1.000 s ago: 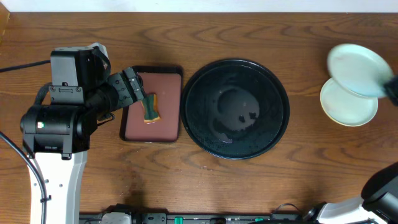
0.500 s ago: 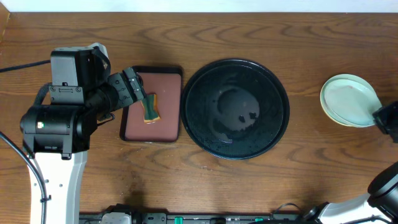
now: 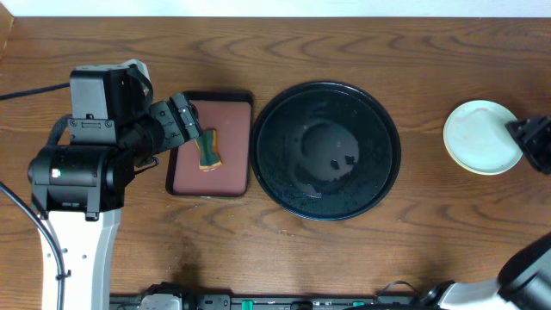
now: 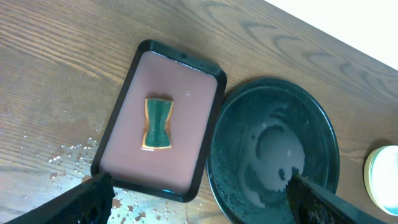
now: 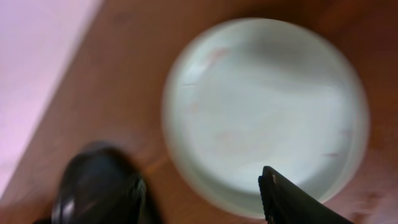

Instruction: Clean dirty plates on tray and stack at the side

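Showing the plates (image 3: 482, 136) stacked on the table at the far right, well apart from the tray (image 3: 258, 129), which carries none. The stack lies just left of the right gripper (image 5: 199, 180), whose fingers are spread and hold nothing; being round, it offers no long axis. The left gripper (image 4: 200, 182), likewise spread and empty, hovers over one rectangular tray (image 4: 186, 124) bearing one sponge (image 4: 157, 123), across the round tray from the stack. One stack is visible; the number of plates in it cannot be read.

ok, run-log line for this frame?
tray: no plates | plates: piled right of tray | right fingers: open, at pile's edge | left fingers: open, over brown tray | sponge: in brown tray
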